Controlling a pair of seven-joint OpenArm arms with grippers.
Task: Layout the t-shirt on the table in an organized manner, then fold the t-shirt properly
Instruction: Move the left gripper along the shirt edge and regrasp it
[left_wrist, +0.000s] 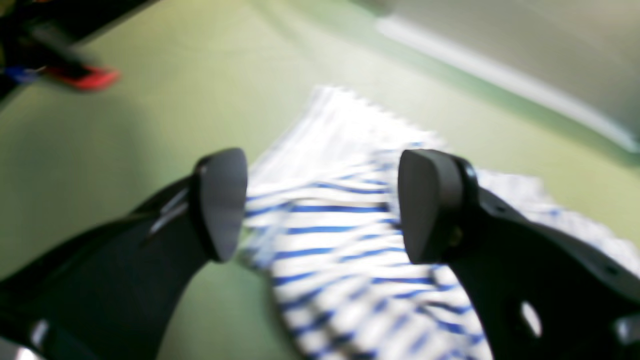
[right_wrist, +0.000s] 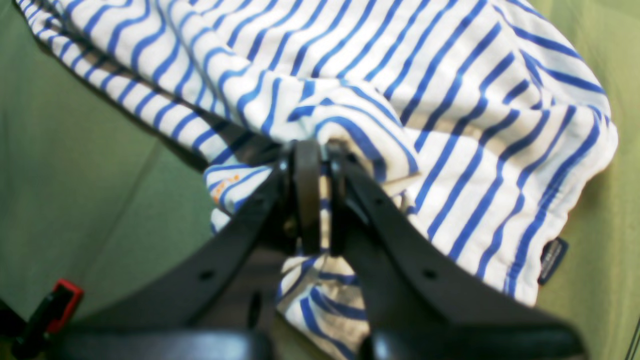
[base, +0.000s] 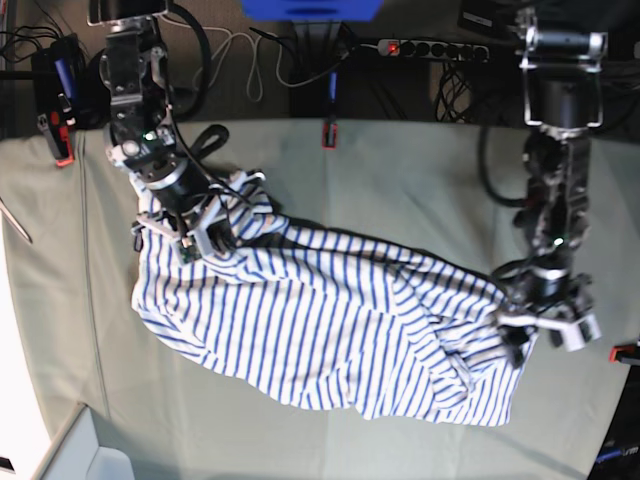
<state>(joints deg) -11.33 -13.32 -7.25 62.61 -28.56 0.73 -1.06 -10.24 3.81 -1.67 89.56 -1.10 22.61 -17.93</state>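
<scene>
T-shirt (base: 330, 335), striped blue on white, lying crumpled and slantwise across the middle of the table (base: 400, 180), stretched between the 2 arms. Right gripper (right_wrist: 317, 165): jaws together, clamped on a bunched fold of cloth near one end. Left gripper (left_wrist: 320, 200): jaws apart, poised above the opposite end, holding nothing. Progress: layout stage only. The garment is not yet flat, its sleeves and hem are undistinguished among wrinkles, and no fold is made; spreading, squaring and all folding remain. Labels: a small dark tag (right_wrist: 552, 260) at the hem edge carries writing too blurred to read; faint orange marks near the clamped fold are likewise illegible.
</scene>
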